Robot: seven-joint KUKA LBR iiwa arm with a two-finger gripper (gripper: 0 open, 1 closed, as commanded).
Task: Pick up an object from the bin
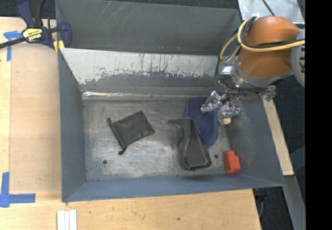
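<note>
My gripper (220,108) hangs at the right of the bin, just above the upper right edge of a dark blue cloth (204,123). Its two metal fingertips stand apart with nothing between them. A black curved plastic piece (192,147) lies across the cloth's lower left part. A small orange-red block (231,161) sits near the bin's front right corner, below the gripper.
A dark grey flat pouch (131,127) with a short cord lies on the floor at the left middle. The arm's orange cover and yellow cables sit above the gripper by the right wall.
</note>
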